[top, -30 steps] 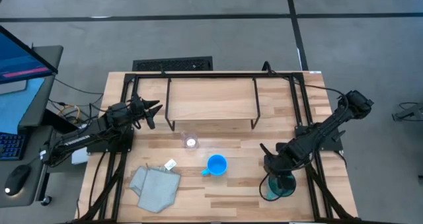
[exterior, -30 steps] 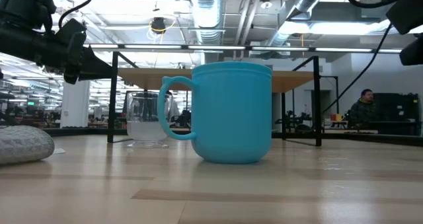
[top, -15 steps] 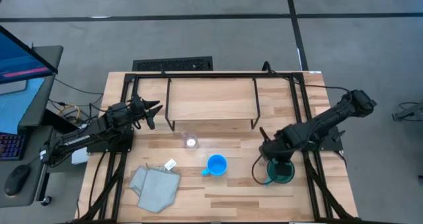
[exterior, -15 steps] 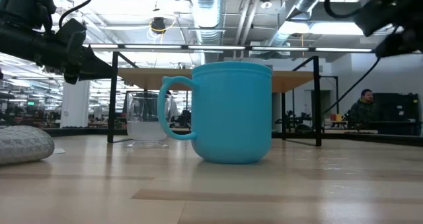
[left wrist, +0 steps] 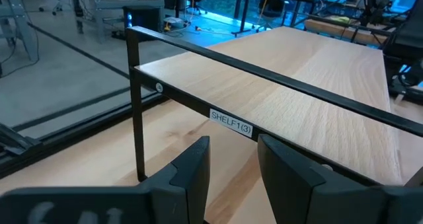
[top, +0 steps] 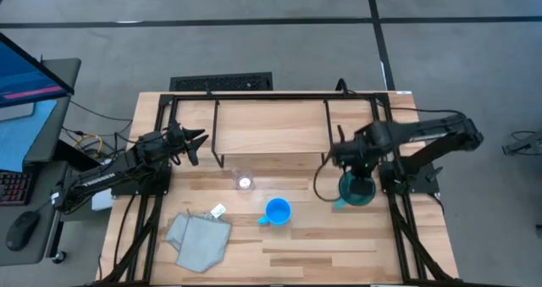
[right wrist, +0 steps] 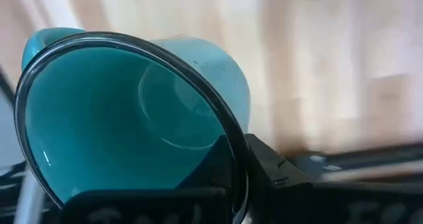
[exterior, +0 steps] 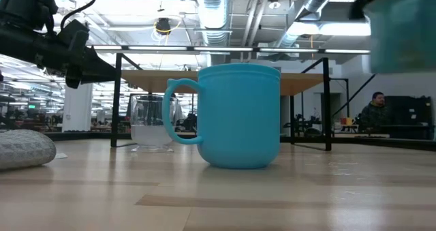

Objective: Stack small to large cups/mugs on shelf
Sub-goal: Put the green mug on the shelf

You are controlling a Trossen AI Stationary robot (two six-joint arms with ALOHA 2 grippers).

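The larger teal mug (top: 357,188) hangs in my right gripper (top: 356,177), in front of the shelf's right end; it shows blurred at the upper right of the low view (exterior: 402,33). The blue mug (top: 277,211) stands on its base mid-table, handle toward the table's left (exterior: 238,115). The clear glass cup (top: 245,182) stands just in front of the shelf (top: 271,126). My left gripper (top: 196,145) is open and empty at the shelf's left end (left wrist: 231,171). My right gripper holds the teal mug by its rim (right wrist: 232,151), one finger inside the mug and one finger (right wrist: 271,174) outside against the wall. The fingers come from above, pointing down. The mug hangs upright below them, lifted clear of the table.
A grey cloth (top: 199,240) lies near the table's front left, with a small white tag (top: 218,210) beside it. Black frame rails run along both table sides. A monitor and keyboard stand off the table's left. A person sits far back in the room (exterior: 375,112).
My right gripper has carried the teal mug from the table's near right toward the far edge and the shelf, and has raised it; the mug is now clear of the table. My left arm has kept still.
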